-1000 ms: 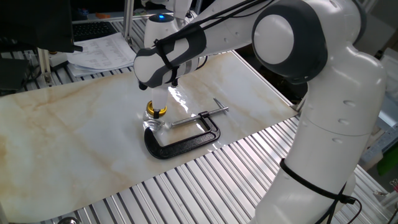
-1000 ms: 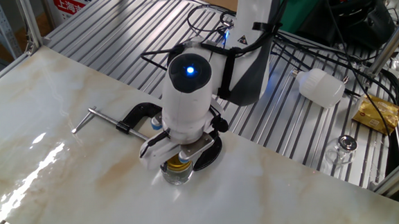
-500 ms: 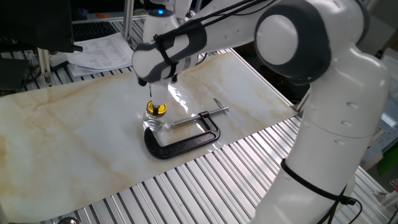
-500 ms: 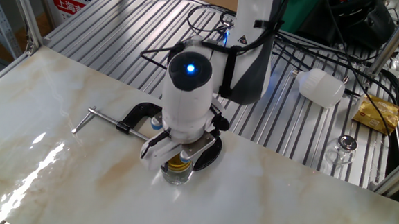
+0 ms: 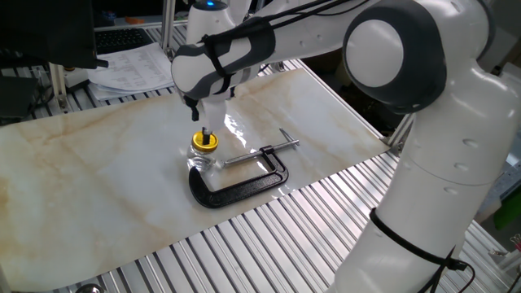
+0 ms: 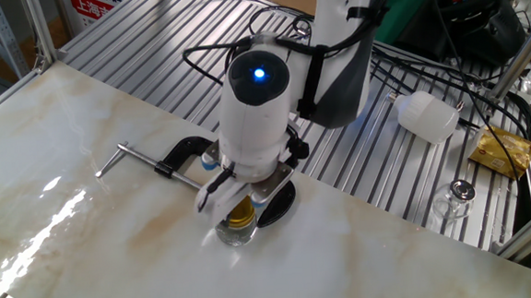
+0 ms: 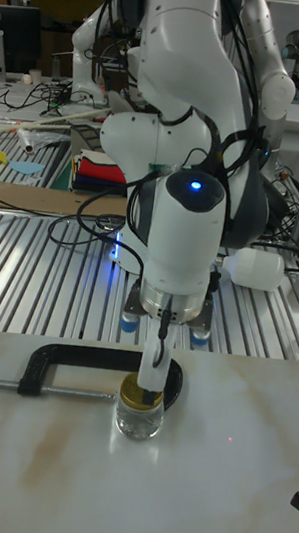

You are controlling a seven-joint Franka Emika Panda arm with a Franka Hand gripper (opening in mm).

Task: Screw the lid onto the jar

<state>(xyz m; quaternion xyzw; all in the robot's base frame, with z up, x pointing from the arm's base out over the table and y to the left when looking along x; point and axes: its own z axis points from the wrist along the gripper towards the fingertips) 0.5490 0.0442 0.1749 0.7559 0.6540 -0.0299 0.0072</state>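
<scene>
Directly above the lid (image 5: 204, 141) on the jar (image 7: 139, 419), gripper (image 5: 205, 130) fully open, holding nothing.

Yellow lid (image 5: 204, 141) sits atop upright clear jar (image 7: 139, 420).

The counter (image 5: 98, 179) carries one jar (image 5: 203, 159), one lid (image 5: 204, 142) and one black C-clamp (image 5: 244, 181) with a single silver screw. One robot arm (image 5: 407, 98) with one pincer (image 5: 204, 129) is at the counter. Off the marble, on the metal slats, lie one white light bulb (image 6: 427, 115), one small glass (image 6: 456, 197) and one yellow packet (image 6: 501, 150).
</scene>
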